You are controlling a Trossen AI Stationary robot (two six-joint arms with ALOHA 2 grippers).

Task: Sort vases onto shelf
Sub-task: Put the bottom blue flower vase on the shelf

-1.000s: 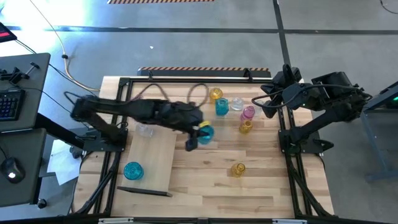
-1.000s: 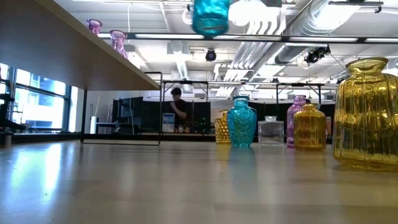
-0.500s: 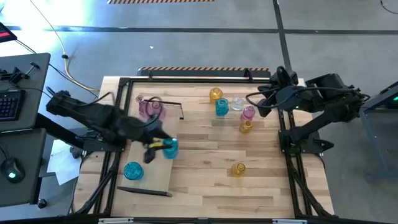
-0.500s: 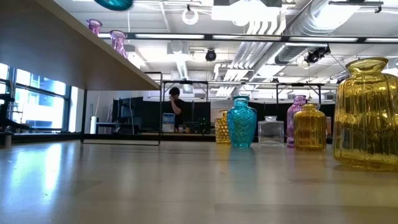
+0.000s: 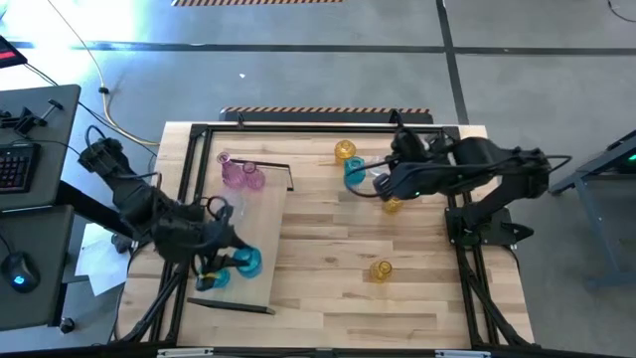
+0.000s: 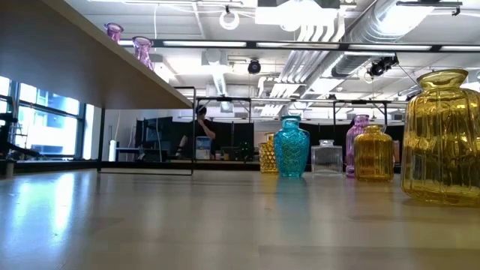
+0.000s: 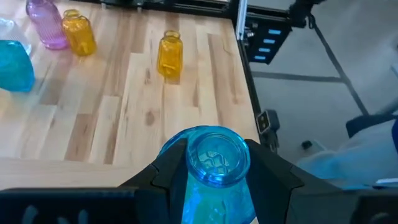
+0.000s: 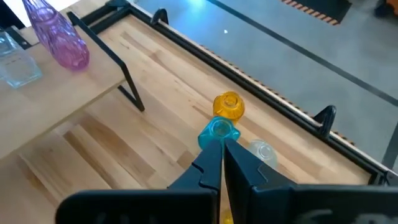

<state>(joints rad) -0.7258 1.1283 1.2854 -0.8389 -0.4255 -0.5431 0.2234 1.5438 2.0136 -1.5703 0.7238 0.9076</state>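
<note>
Leftmost, the left arm reached from its base at the table's left edge, bent low across the long flat light-wood shelf (image 5: 260, 214) that lay on the butcher-block table (image 5: 338, 288). Its left end effector (image 5: 231, 261) hung over the near end of that shelf, fingers clamped on either side of a translucent teal glass vase (image 5: 246, 262), seen from the wrist camera (image 7: 214, 162) with its open mouth facing the lens between the two dark fingers (image 7: 166, 167). A second round teal glass vase (image 5: 213, 275) sat just beside it on the shelf. At the shelf's far end stood two pink glass vases (image 5: 241, 174), near a clear square glass bottle (image 8: 17, 65) that shows in the right wrist view.

Toward the middle of the table's far side stood a round amber-yellow glass vase (image 5: 345, 151) and a tall teal ribbed glass vase (image 5: 353, 172), close together. A small amber glass vase (image 5: 381, 269) stood alone nearer the front, well apart from the rest.

On the right, the right arm stretched inward from its base at the table's right edge, elbow raised, wrist high over the cluster. Its right end effector (image 8: 222, 155) was closed with the fingers pressed together and holding nothing, tips pointing at the tall teal vase (image 8: 218, 131). A clear glass bottle (image 8: 261, 150) stood just beside it.
</note>
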